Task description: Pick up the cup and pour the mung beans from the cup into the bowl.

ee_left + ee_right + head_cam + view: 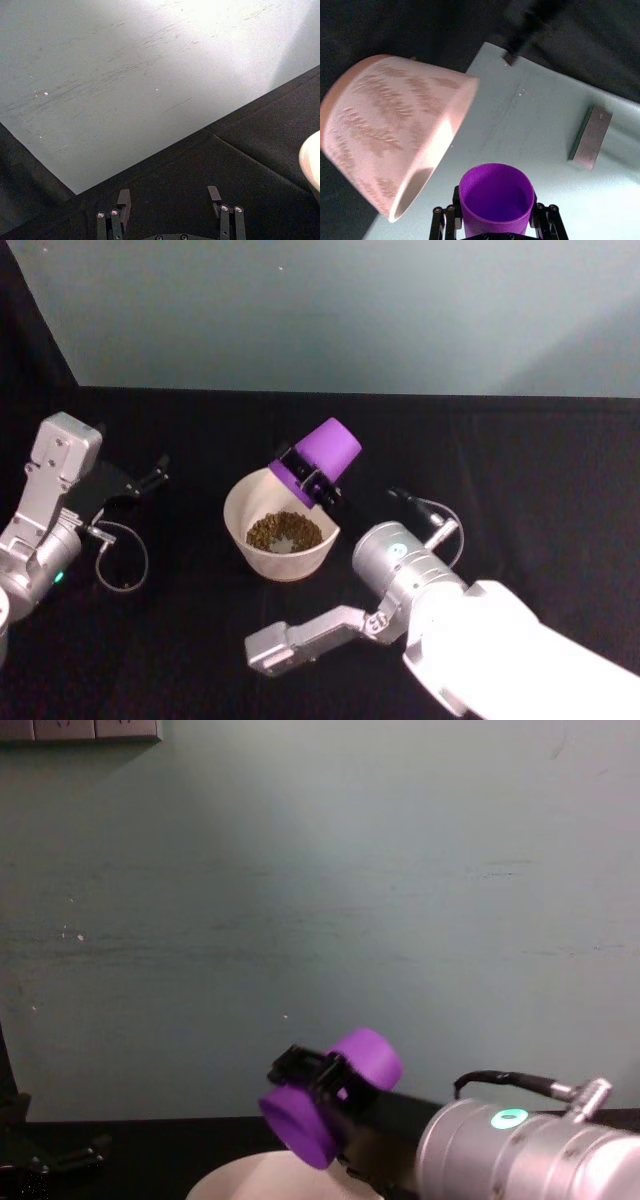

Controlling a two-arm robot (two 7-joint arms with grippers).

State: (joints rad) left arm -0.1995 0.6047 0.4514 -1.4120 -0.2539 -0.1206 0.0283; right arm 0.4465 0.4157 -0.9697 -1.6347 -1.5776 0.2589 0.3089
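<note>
right hand (308, 478) holds tilted cup (328, 452) over bowl (238, 523) on black cloth (520, 470), wall (350, 310) behind

cup (330, 447) tipped over bowl (288, 564), apparently empty; beans (285, 531) within.

The bowl (240, 1188) is cut off by the chest view's lower edge and by the left wrist view's border.

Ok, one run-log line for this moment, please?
right pincer: shut on cup, tipped over bowl | mung beans: in bowl | left pincer: open, idle at left
</note>
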